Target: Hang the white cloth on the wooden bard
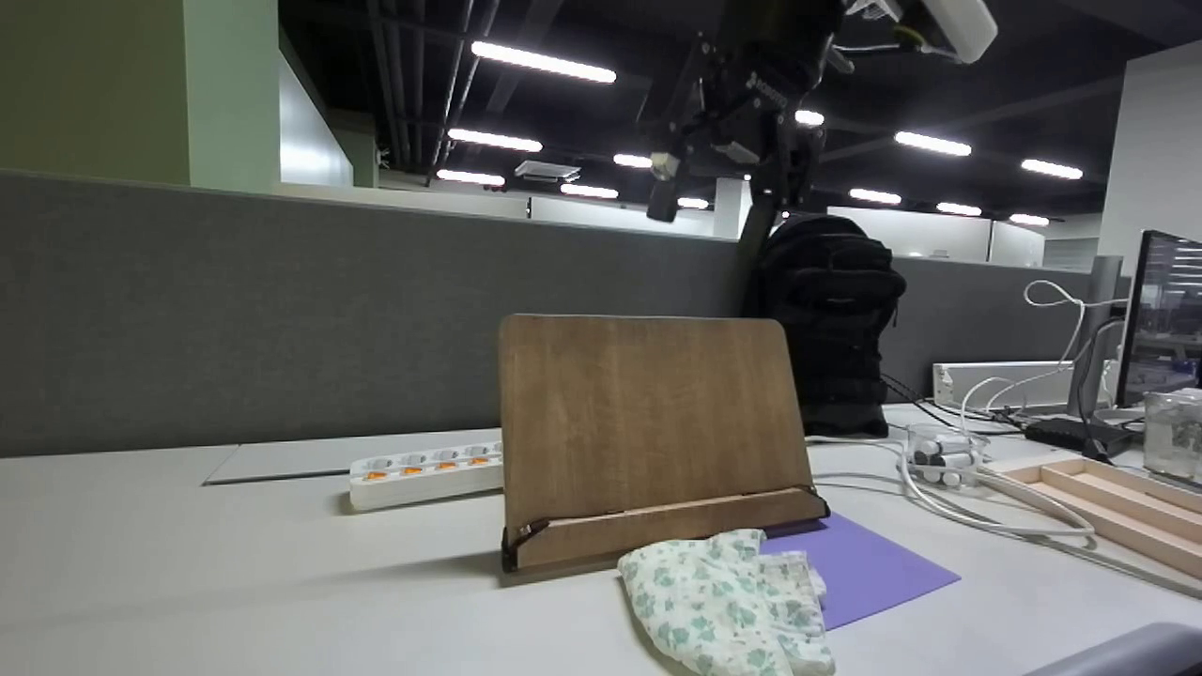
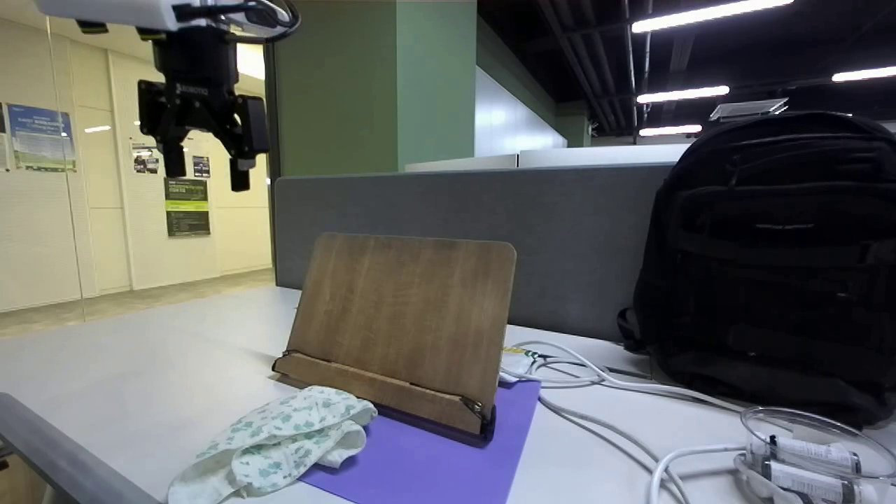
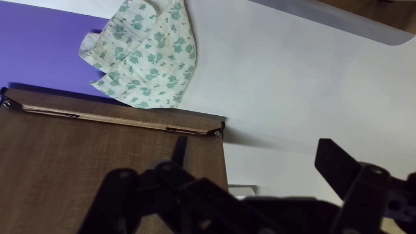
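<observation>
The white cloth with green leaf print (image 1: 714, 601) lies crumpled on the table in front of the wooden board, partly on a purple sheet. It also shows in an exterior view (image 2: 280, 441) and in the wrist view (image 3: 149, 65). The wooden board (image 1: 648, 413) leans back on a stand with a ledge along its lower edge; it also shows in an exterior view (image 2: 406, 308) and in the wrist view (image 3: 97, 146). My gripper (image 2: 208, 171) is high above the table, above the board's height, pointing down. Its fingers are wide apart and empty in the wrist view (image 3: 253, 141).
A purple sheet (image 2: 448, 448) lies under the stand. A white power strip (image 1: 427, 474) is behind the board. A black backpack (image 1: 831, 319) stands against the grey partition (image 1: 244, 319). White cables (image 2: 595, 378), a clear jar (image 2: 819, 448) and a wooden tray (image 1: 1117, 507) lie to one side.
</observation>
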Robot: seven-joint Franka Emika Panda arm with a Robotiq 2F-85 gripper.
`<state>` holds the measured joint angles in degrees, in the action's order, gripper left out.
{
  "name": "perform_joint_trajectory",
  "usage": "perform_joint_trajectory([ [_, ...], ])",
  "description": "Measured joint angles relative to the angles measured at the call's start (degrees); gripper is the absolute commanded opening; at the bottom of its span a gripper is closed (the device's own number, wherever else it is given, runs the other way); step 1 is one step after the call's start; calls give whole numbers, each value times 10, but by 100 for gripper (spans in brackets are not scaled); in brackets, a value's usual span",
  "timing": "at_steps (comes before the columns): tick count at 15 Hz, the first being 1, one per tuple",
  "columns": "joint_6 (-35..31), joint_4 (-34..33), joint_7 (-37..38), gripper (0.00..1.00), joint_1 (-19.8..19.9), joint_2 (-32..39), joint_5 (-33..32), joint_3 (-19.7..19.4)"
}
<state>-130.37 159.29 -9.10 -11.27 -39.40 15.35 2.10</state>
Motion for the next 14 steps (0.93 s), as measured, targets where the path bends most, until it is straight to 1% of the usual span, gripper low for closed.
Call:
perform_joint_trajectory([
  [3, -26, 1, 0, 100, 25, 57, -9, -3],
  [7, -72, 1, 9, 100, 37, 139, -20, 1],
  [10, -123, 1, 52, 100, 48, 201, -55, 20],
  [14, -200, 1, 137, 100, 66, 278, -121, 52],
])
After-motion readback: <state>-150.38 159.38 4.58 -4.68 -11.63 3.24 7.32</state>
